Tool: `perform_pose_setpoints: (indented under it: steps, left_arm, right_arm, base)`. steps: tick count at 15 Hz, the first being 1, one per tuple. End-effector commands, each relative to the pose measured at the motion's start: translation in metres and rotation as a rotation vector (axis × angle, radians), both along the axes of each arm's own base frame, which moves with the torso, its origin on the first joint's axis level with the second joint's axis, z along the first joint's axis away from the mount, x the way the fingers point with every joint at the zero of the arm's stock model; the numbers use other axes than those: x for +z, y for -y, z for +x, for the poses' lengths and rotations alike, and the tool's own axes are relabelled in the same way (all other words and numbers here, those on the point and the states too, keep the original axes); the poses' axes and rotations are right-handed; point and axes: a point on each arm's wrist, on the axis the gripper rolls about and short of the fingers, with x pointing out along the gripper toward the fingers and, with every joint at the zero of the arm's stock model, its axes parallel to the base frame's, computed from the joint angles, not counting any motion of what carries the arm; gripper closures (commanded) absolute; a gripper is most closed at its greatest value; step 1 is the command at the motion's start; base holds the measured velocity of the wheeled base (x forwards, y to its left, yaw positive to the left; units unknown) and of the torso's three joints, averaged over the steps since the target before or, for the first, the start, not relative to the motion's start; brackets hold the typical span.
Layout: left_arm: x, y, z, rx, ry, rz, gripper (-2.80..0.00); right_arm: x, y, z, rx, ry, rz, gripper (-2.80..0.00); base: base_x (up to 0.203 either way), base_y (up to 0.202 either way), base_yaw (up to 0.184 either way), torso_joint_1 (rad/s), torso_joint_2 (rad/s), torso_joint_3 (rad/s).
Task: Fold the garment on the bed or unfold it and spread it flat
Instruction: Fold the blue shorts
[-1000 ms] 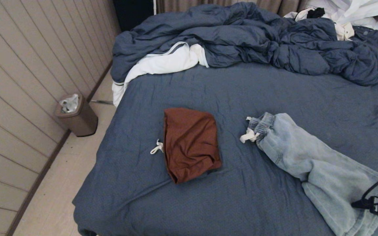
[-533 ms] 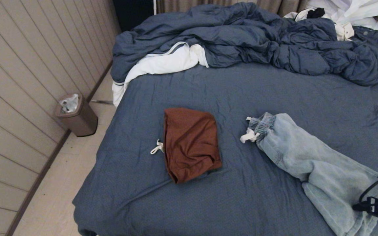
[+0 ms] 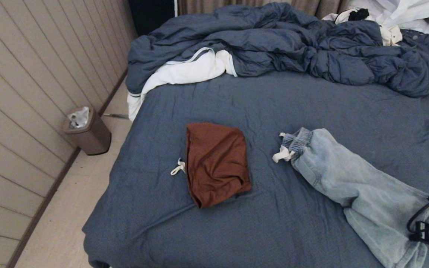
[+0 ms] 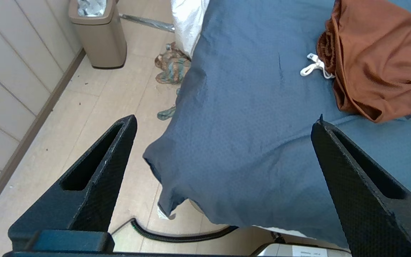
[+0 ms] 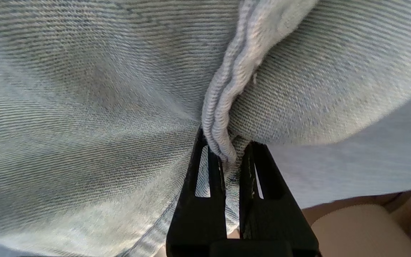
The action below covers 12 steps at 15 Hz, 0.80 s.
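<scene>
Right gripper [image 5: 232, 167]: clamped on the jeans [image 3: 352, 186] hem seam, lower right.
Next: we lift slowly (thin pinch, may slip).

- Head: high, facing down across the bed [image 3: 237, 108].
- Left wrist: above the bed's corner, sharing the rust shorts [image 4: 373, 60] with head.
- Right wrist: pressed against the jeans [image 5: 84, 107].

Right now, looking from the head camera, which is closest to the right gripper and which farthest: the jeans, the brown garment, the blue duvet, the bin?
1. Jeans: the right gripper has its fingers shut on them, at the bed's near right.
2. Brown garment: mid-bed, to the left.
3. Blue duvet: bunched along the far end.
4. Bin: on the floor, past the bed's left edge. The bin is farthest.
</scene>
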Motion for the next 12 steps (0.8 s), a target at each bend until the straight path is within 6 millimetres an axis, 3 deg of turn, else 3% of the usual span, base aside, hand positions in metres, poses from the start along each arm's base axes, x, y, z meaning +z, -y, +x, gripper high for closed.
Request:
perform_pose_setpoints:
  steps: [1,4,12]
  left_arm:
    - [0.0,0.0,0.0,0.001,-0.001,-0.001,-2.8]
    - [0.0,0.0,0.0,0.001,-0.001,-0.001,-2.8]
    - [0.0,0.0,0.0,0.001,-0.001,-0.001,-2.8]
  right_arm:
    - [0.022,0.005,-0.006,-0.016,0.044,-0.046,0.0]
    - [0.029,0.014,-0.032,-0.03,0.053,-0.054,0.0]
    - [0.042,0.064,-0.104,-0.175,0.067,-0.046,0.0]
  base:
    - [0.0,0.0,0.0,0.0,0.0,0.0]
    - [0.0,0.0,0.0,0.0,0.0,0.0]
    - [0.0,0.0,0.0,0.0,0.0,0.0]
